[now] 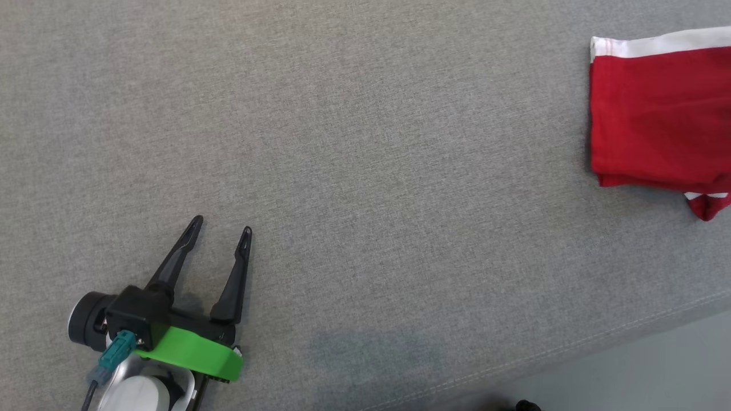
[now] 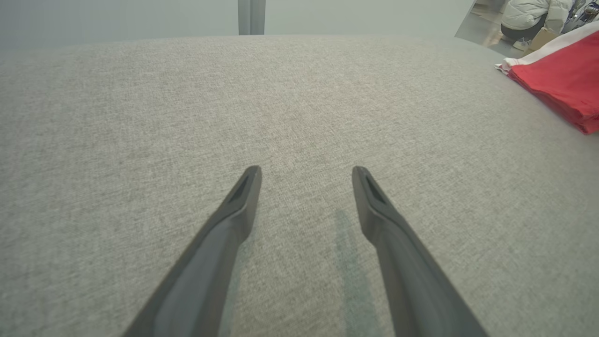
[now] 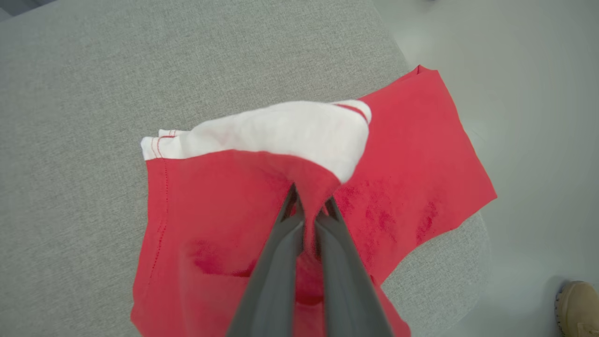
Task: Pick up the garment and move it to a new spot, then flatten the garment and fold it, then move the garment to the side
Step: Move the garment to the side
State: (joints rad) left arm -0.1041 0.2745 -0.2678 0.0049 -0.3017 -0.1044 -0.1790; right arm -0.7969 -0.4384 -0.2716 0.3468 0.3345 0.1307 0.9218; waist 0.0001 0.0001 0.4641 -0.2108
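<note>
Grey fabric surface point(image 1: 365, 171): red/white garment point(image 1: 657, 114) lies folded near its right edge. R gripper point(image 3: 311, 196): jaws clamped on garment's red cloth, tented at tips. L gripper point(image 1: 221, 224): jaws wide apart, empty, well apart from garment.

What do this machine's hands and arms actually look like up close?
The left gripper has two long, tapered black fingers on a black block, a bright green collar, a teal plug with a cable, and a white forearm. The right gripper has matching dark fingers.
</note>
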